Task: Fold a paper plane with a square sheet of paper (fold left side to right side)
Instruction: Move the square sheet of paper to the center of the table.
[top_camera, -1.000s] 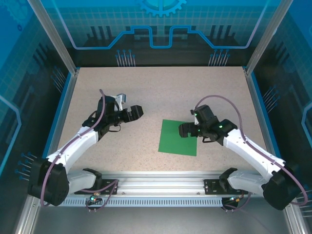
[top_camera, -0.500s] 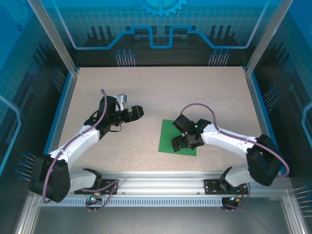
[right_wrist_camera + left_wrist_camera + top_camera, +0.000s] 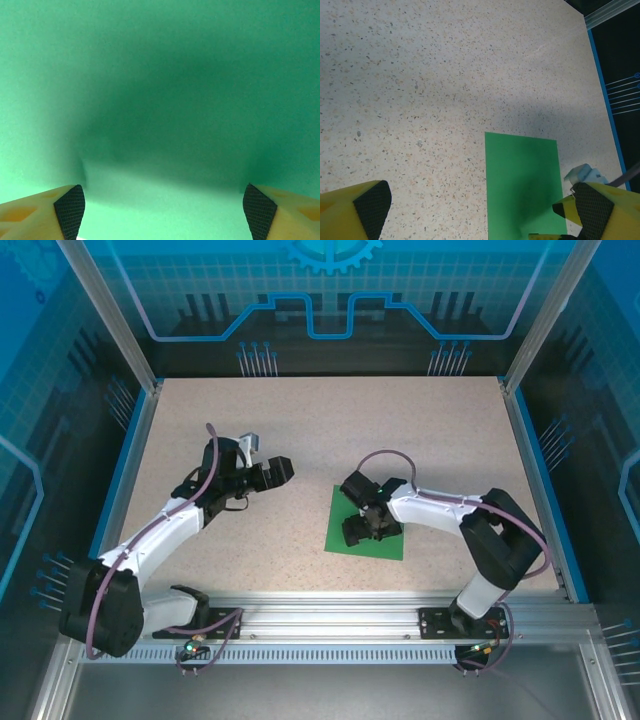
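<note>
Silver ribbed aluminium rail runs along the near edge of the bench, carrying both my arm bases. Just past it, right of centre, the square sheet of paper lies flat on the bench's speckled beige, stone-look top. The sheet is plain bright green, thin and matte, with four crisp corners. It is close to square, so I cannot name a long axis; its sides run nearly parallel to the bench edges, turned slightly.

My right tool is down over the middle of the sheet, jaws spread wide, gripping nothing. From the right wrist, smooth green paper carries a soft dark shadow, and the tool shows yellow fingers with black cross-hatched pads at the bottom corners.

Farther back on the left, my left tool is above bare bench, well apart from the sheet, jaws fully spread and empty. Its wrist view shows the tool with the paper beyond it.

Behind the bench stands a glossy blue patterned panel.
</note>
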You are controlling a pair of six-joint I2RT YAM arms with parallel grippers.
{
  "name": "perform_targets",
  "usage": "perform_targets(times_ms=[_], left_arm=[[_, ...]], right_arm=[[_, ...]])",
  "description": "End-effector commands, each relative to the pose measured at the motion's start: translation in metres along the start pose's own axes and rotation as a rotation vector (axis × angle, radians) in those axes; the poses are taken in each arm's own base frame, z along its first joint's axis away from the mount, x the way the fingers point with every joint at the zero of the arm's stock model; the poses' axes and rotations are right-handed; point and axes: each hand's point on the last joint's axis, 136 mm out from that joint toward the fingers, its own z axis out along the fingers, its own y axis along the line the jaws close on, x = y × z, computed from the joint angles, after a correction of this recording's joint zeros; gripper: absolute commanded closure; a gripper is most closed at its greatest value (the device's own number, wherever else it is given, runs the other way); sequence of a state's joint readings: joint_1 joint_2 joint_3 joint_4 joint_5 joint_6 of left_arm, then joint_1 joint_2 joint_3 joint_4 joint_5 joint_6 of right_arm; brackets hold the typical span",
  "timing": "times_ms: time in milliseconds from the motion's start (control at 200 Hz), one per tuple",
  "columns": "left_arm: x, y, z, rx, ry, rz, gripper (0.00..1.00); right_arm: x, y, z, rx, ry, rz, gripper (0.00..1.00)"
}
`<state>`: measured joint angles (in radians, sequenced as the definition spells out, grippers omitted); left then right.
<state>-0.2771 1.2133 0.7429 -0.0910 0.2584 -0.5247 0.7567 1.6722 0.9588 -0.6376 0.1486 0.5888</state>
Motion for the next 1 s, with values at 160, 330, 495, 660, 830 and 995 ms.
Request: perform_targets(times_ms=[160, 330, 495, 660, 830, 995], left_arm=[[0.002, 0.004, -0.007, -0.033, -0.006, 0.018, 0.01], [0.003, 0.006, -0.007, -0.044, -0.008, 0.018, 0.01], [0.001, 0.007, -0.010, -0.054, -0.014, 0.014, 0.01], [0.002, 0.008, -0.009, -0.059, -0.010, -0.002, 0.01], [0.006, 0.010, -0.006, -0.069, 0.015, -0.045, 0.01], [0.013, 0.011, 0.002, -0.077, 0.091, -0.086, 0.01]], right_arm=[[-0.016, 0.009, 0.009, -0.017, 0.004, 0.007, 0.15], [-0.032, 0.020, 0.013, -0.033, -0.014, 0.030, 0.15], [-0.056, 0.036, 0.017, -0.067, -0.035, 0.049, 0.15], [-0.082, 0.053, 0.025, -0.086, -0.043, 0.035, 0.15], [-0.099, 0.063, 0.016, -0.113, -0.082, -0.011, 0.15], [-0.113, 0.059, -0.018, -0.149, -0.174, -0.034, 0.14]])
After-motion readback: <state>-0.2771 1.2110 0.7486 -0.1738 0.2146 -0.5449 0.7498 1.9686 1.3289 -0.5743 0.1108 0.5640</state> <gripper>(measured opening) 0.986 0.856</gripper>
